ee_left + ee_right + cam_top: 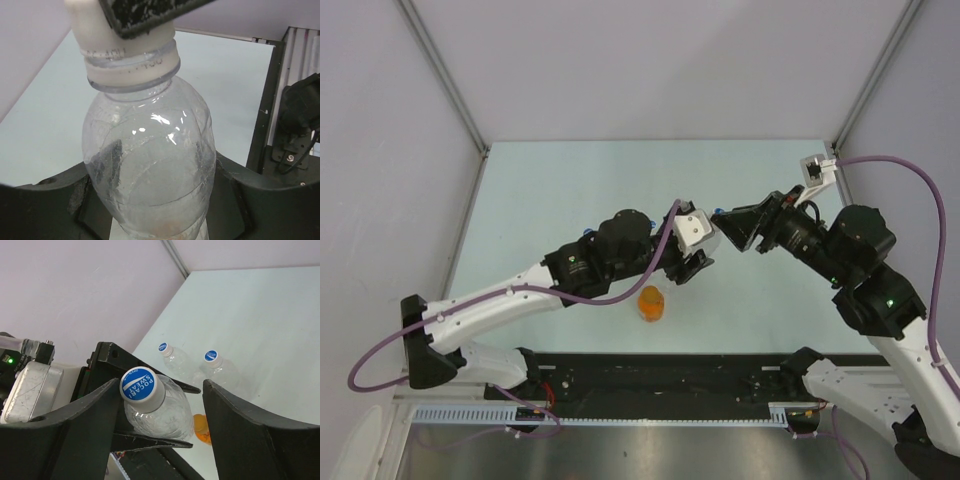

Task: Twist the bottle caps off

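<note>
Seen from above, two robot arms meet at the centre of a pale green table (pixel 570 190). The left gripper (pixel 703 252) reaches in from the lower left and the right gripper (pixel 732 228) from the right. Their tips are nearly touching.

In the left wrist view, the left gripper is clenched around the body of a clear bottle (pixel 150 165), with one dark finger on each side of it. The bottle fills the middle of the frame, and its neck points to the upper left, where a dark pad of the other gripper lies over the cap.

In the right wrist view, the bottle's blue cap (pixel 140 384), printed with white lettering, sits left of centre and is on the neck. The right gripper's jaws stand apart around it. The finger at the frame's left is right at the cap's edge, and the finger at the frame's right is clear of it.

Behind, on the table, are a second clear bottle (pixel 175 362) and a third clear bottle (pixel 222 371) close together, both with blue caps on. An orange bottle (pixel 652 302) stands just below the left gripper in the overhead view.
</note>
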`<state>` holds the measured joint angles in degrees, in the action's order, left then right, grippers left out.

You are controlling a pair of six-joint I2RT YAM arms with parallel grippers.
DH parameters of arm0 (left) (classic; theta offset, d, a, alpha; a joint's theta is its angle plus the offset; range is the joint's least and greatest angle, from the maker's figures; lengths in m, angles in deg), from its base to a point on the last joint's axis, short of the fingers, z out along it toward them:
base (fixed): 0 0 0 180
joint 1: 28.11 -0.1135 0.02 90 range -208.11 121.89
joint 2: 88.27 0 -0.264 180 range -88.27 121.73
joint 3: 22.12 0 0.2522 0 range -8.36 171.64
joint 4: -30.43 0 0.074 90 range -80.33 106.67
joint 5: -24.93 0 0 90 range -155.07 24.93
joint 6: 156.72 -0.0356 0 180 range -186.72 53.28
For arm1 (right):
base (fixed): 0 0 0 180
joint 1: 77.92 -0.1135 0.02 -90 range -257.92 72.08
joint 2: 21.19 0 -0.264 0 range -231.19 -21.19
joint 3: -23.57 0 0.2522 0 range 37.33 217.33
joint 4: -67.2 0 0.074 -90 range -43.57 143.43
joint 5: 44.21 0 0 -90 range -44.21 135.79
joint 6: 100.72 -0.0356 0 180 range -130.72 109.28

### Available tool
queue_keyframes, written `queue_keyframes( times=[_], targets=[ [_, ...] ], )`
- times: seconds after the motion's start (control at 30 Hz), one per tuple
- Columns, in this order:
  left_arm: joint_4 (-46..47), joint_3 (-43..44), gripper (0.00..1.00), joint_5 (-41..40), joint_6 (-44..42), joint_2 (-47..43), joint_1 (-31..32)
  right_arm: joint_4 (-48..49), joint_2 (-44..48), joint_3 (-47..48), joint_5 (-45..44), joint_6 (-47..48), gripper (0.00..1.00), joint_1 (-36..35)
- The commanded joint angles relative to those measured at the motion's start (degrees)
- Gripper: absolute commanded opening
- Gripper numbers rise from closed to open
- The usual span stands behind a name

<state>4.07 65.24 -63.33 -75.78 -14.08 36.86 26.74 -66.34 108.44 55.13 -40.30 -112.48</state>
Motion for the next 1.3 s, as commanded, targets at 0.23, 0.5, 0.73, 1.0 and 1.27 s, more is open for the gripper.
queue_keyframes(
  times=[0.23,0.5,0.73,1.0,1.27],
  targets=[
    [1.61,0.93,0.00,-6.83,-2.72,-0.01,1.92,2.97,-1.61,-0.36,-3.28,-1.88,0.43,-4.10],
    [2.05,0.84,0.00,-8.60,-2.98,-0.19,2.79,2.88,-2.23,-0.45,-5.39,-1.09,0.09,-6.83],
    [0.30,-0.83,0.00,15.89,-4.56,-3.43,2.71,3.76,-0.47,-0.45,1.97,7.06,0.00,-6.92],
    [-2.94,1.44,0.00,50.51,-2.02,-2.13,2.53,5.25,1.11,-0.45,16.11,13.58,0.00,-6.04],
    [-7.97,5.93,0.00,65.58,-4.91,1.13,2.09,7.27,1.90,-0.18,30.28,16.05,0.00,-4.55]
  ],
)
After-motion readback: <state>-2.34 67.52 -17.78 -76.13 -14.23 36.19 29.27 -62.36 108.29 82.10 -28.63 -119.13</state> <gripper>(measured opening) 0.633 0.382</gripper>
